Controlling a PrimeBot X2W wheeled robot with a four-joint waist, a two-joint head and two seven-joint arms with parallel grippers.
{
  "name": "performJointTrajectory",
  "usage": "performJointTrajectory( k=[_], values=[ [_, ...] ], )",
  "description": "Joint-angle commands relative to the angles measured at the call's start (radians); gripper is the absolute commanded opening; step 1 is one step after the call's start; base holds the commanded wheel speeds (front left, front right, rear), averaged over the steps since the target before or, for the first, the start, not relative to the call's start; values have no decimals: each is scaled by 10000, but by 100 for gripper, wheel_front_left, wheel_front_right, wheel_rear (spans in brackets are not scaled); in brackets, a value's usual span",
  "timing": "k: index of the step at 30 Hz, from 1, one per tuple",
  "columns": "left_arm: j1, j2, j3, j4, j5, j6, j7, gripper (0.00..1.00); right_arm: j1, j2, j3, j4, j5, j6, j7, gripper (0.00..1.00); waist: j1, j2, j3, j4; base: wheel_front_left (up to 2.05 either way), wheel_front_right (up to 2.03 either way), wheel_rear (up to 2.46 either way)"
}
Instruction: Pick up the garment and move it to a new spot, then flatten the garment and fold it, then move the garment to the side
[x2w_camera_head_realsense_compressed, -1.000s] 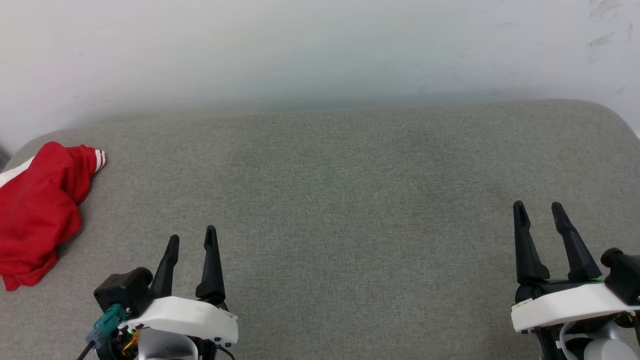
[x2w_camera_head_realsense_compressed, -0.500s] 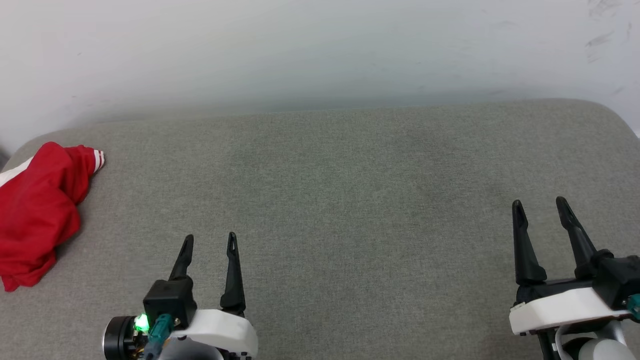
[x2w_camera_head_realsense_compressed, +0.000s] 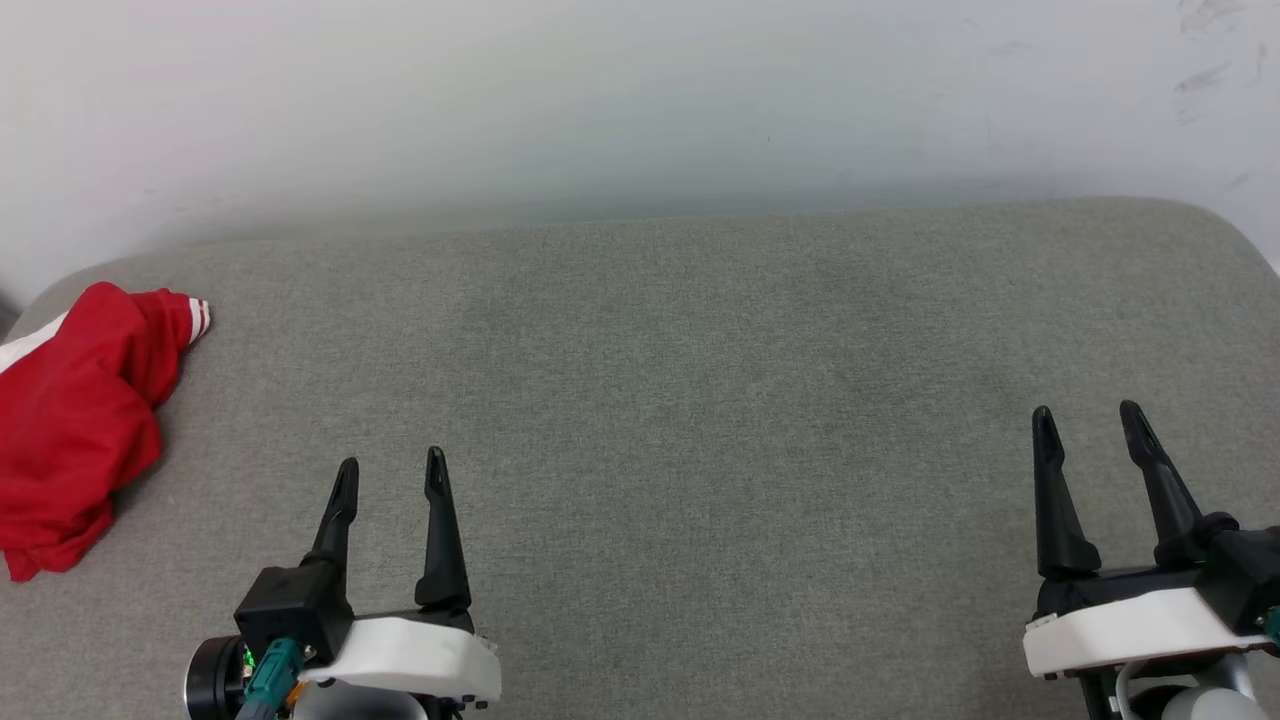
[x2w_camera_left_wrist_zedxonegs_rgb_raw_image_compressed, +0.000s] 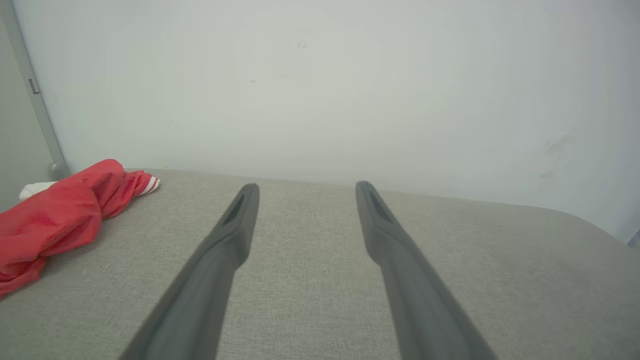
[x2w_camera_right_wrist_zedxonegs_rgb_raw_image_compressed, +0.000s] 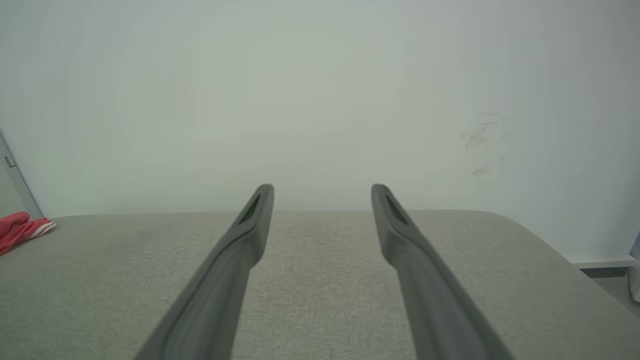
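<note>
Left gripper nearer the red garment than before, fingers apart.

Light bright, even, diffuse; no glare, no hard shadows. Head view sharp: weave of the grey cushion reads clearly. The garment throws only a thin, soft shadow on the cushion along its near side & robot-right side. Dim band at base of the wall, running from behind garment toward robot's right. Faint green tint on cushion well right of garment. Wrist views are wide-angle: cushion's far edge bows, and the pale strip beside garment leans. On the left gripper & right gripper, tips are fairly crisp while the shafts blur out twd frame bottom. Wall greys off at the corner farthest from garment.
</note>
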Motion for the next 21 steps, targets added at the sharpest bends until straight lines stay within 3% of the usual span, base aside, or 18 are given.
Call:
performJointTrajectory(
  k=[1, 10, 21],
  values=[
    [141, -136, 283, -35, 243, -364, -112, 100, 62, -12, 1, 2, -59, -3, -121, 100, 0, 0, 0, 1, 0, 0, 0],
    [539, -896, 1270, 356, 1277, -1890, -295, 100, 149, -11, 123, 341, -233, -3, -309, 100, 0, 0, 35, -26, 0, 0, 0],
    [770, -1371, 1826, 567, 2306, -2801, -488, 100, 220, -11, 223, 457, -753, -3, -497, 100, 0, 0, 34, -76, 0, 0, 0]
  ],
)
